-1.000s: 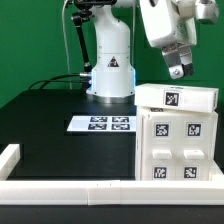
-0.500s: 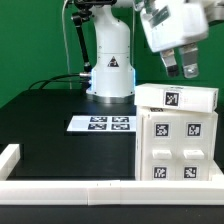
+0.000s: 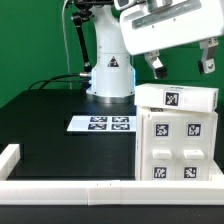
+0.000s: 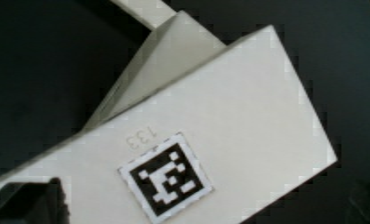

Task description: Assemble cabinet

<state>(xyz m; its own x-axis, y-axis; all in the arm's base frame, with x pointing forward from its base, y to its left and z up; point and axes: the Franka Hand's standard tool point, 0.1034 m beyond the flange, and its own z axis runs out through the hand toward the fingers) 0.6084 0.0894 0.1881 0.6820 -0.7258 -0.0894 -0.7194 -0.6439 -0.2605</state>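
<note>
The cabinet is a tall white box at the exterior view's right, with several tagged drawer blocks on its front. A white top panel with one tag lies across it. My gripper hangs just above that panel, apart from it. Its two dark fingertips are spread wide and it is open and empty. In the wrist view the white tagged panel fills the picture, tilted, and its tag is close to the camera. Two dark fingers show at the picture's lower corners.
The marker board lies on the black table in front of the arm's white base. A low white border rail runs along the near edge and up the exterior view's left side. Cables trail behind the base.
The wrist has turned above the cabinet. The fingers, still spread wide, now stand at a slant to the panel's length.
</note>
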